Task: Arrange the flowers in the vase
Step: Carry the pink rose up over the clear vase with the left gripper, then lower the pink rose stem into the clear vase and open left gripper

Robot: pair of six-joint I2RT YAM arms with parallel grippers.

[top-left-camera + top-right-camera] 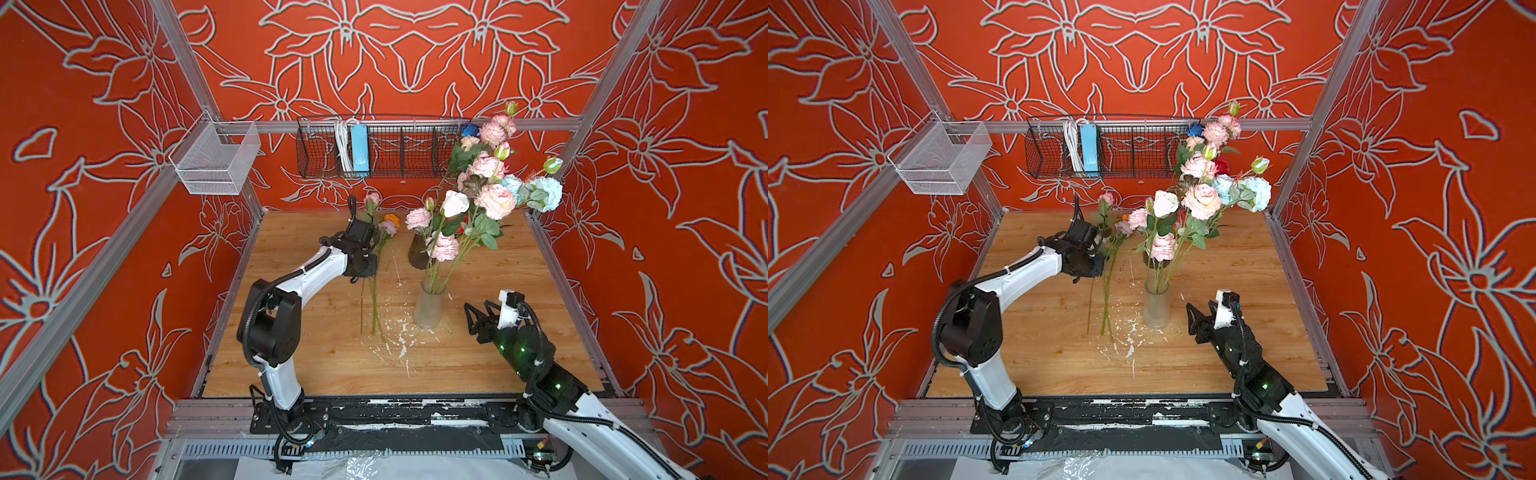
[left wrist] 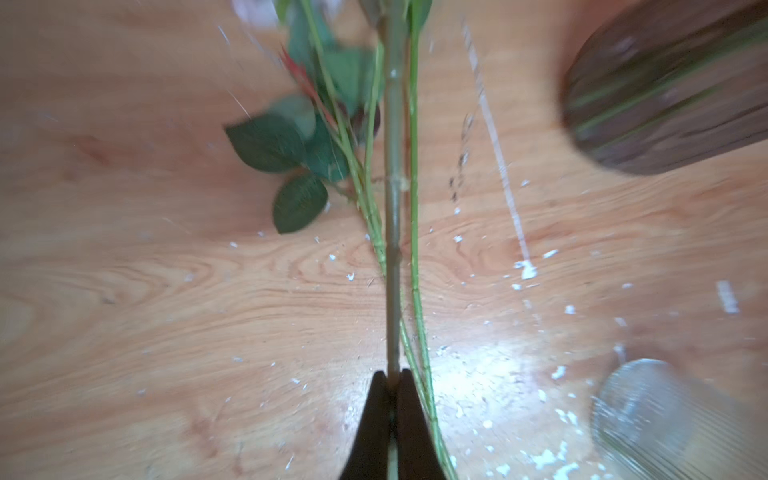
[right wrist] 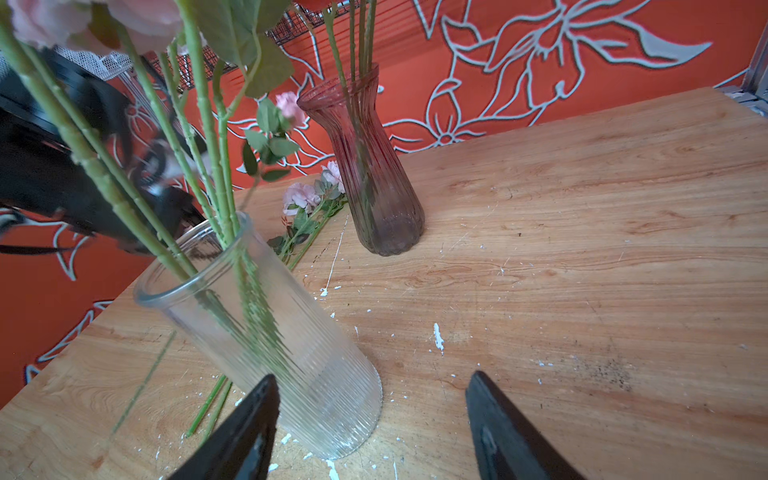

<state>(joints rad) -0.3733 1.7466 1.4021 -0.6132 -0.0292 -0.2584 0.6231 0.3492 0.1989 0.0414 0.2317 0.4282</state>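
Several loose flowers [image 1: 376,286] lie on the wooden table [image 1: 316,357], pink and orange heads toward the back wall. My left gripper [image 2: 392,379] is shut on one pale green stem [image 2: 392,216]; thinner stems [image 2: 417,270] run beside it. Its jaws are hidden under the wrist in both top views. A clear ribbed vase [image 1: 430,309] [image 3: 291,357] holds several pink, white and pale blue flowers [image 1: 494,201]. A dark ribbed vase [image 1: 417,254] [image 3: 374,187] behind it also holds stems. My right gripper [image 1: 478,312] [image 3: 374,376] stands open just right of the clear vase, holding nothing.
A black wire basket [image 1: 399,151] with a blue power strip [image 1: 359,149] hangs on the back wall. A white mesh basket [image 1: 216,160] hangs at the left rail. White paint flecks [image 1: 397,334] mark the table. Metal frame rails [image 1: 565,291] border the table.
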